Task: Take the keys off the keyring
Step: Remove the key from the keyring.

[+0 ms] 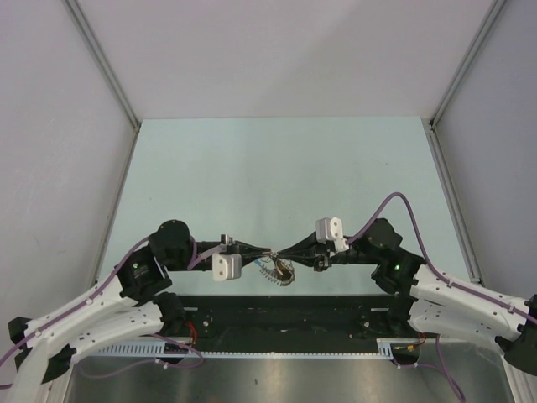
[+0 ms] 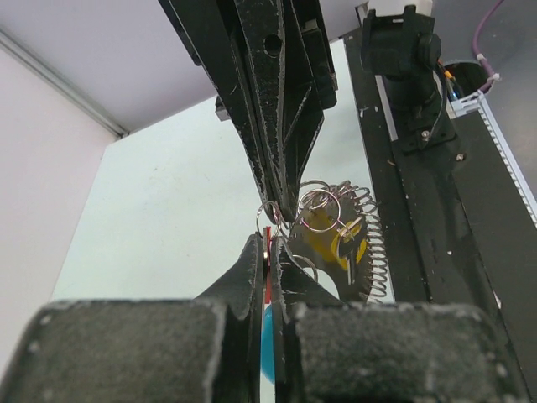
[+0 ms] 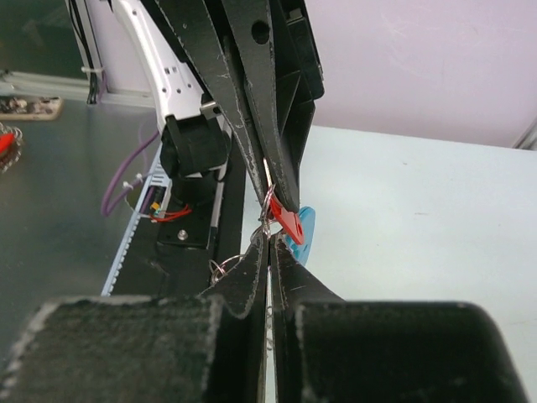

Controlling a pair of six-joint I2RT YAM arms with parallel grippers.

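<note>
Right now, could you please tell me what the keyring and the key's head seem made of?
The keyring looks like bare metal wire: thin, silvery coils with bright glints. The key has a head that looks like plastic: flat, opaque, uniformly red, though painted metal is possible.

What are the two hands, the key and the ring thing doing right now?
left hand: shut on the red key
right hand: shut on the keyring's wire
red key: pinched, held in the air
keyring: held up, its loose part dangling below the hands
</note>
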